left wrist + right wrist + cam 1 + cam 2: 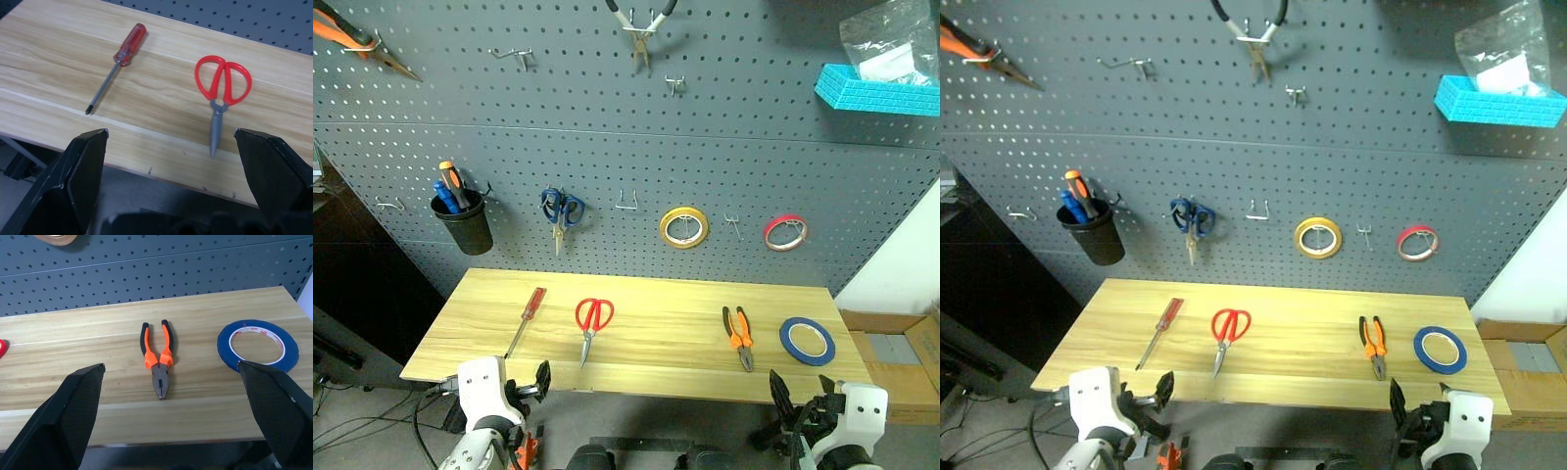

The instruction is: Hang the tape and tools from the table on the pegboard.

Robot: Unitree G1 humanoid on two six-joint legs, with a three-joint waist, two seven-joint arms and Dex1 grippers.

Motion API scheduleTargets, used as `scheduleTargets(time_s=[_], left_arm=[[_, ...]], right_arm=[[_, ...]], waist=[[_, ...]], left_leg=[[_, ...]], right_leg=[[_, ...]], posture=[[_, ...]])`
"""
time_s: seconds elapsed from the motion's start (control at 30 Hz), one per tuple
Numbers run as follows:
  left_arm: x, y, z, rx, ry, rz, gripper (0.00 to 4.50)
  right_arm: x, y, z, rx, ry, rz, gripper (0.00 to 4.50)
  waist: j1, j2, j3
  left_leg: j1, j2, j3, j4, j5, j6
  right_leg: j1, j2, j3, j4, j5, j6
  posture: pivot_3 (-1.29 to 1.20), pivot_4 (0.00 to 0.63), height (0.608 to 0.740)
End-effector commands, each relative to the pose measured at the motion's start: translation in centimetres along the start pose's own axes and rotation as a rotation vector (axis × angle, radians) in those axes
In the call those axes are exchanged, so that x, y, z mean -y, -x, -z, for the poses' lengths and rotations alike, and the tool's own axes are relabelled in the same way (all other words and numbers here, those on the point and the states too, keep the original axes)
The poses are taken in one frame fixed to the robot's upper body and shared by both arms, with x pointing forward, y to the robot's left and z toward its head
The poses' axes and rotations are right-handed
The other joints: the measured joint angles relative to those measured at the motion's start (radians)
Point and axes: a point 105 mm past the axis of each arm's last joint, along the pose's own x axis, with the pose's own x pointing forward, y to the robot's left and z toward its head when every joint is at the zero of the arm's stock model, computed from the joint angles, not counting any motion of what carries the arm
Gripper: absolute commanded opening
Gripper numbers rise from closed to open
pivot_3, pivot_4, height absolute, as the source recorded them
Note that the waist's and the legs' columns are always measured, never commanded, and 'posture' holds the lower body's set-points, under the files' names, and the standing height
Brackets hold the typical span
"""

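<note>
Tools lie in a spaced row on the bench (646,284), each with room around it for a grasp: red-handled screwdriver (527,319), red-handled scissors (591,325), orange-and-black pliers (739,336), blue tape ring (807,341). None hangs on the pegboard (607,147) yet, where bare hooks wait beside the yellow tape ring (684,227). Left end effector (530,384) and right end effector (788,406) hover at the near edge, fingers spread wide, holding nothing.
</note>
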Motion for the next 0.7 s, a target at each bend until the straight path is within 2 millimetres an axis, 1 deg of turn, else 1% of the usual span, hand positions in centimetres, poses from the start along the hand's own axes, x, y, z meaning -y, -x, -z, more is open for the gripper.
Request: scheduleTargets(time_s=[0.03, 0.13, 0.2, 0.3, 0.37, 0.47, 0.7], left_arm=[[0.3, 0.3, -1.4, 0.044, -0.03, 0.023, 4.43], [0.3, 0.3, -1.7, 0.056, -0.032, 0.022, 4.43], [0.2, 0.3, -1.8, 0.061, -0.026, 0.019, 4.43], [0.2, 0.2, -1.9, 0.066, -0.021, 0.018, 4.43], [0.3, 0.1, -1.9, 0.068, -0.022, 0.022, 4.43], [0.4, 0.2, -2.0, 0.071, -0.023, 0.027, 4.43], [0.2, 0.1, -2.3, 0.083, -0.028, 0.022, 4.43]], right_arm=[[-0.2, 0.1, -1.3, 0.053, 0.001, -0.01, 4.5], [-0.1, 0.1, -1.4, 0.059, -0.001, -0.004, 4.5], [0.8, 0.1, 0.1, 0.037, -0.007, 0.009, 4.5], [2.8, 0.2, 3.1, 0.004, -0.01, 0.028, 4.5], [3.5, 0.3, 4.1, 0.005, -0.009, 0.032, 4.5], [3.9, 0.2, 4.4, 0.024, 0.0, 0.032, 4.5], [4.1, 0.3, 3.9, 0.056, 0.025, 0.035, 4.5]], waist=[[0.0, 0.0, -0.001], [0.001, -0.001, -0.001], [0.001, -0.002, -0.002], [0.001, -0.003, -0.003], [0.001, -0.002, -0.002], [-0.001, 0.001, -0.003], [0.001, 0.004, -0.006]], left_leg=[[0.0, 0.0, 0.0, 0.0, 0.0, 0.0], [0.0, 0.0, 0.001, 0.0, -0.001, 0.001], [0.0, 0.0, 0.002, 0.0, -0.001, 0.001], [0.001, 0.0, 0.001, 0.0, -0.001, 0.002], [0.001, 0.0, 0.002, 0.0, -0.001, 0.002], [0.001, 0.0, 0.002, 0.0, -0.002, 0.002], [0.002, 0.0, 0.002, 0.0, -0.002, 0.002]], right_leg=[[0.0, 0.0, 0.0, 0.0, 0.0, 0.0], [0.0, 0.0, 0.0, 0.0, -0.001, 0.001], [0.0, 0.0, 0.001, 0.0, -0.001, 0.001], [0.001, 0.0, 0.001, 0.0, -0.001, 0.001], [0.001, -0.001, 0.001, -0.001, -0.001, 0.001], [0.001, -0.001, 0.001, 0.0, -0.001, 0.001], [0.002, 0.0, 0.001, 0.001, -0.001, 0.001]], posture=[[0.05, 0.0, 0.74], [0.05, 0.0, 0.74], [0.05, 0.0, 0.74], [0.05, 0.0, 0.74], [0.05, 0.0, 0.74], [0.05, 0.0, 0.74], [0.05, 0.0, 0.74]])
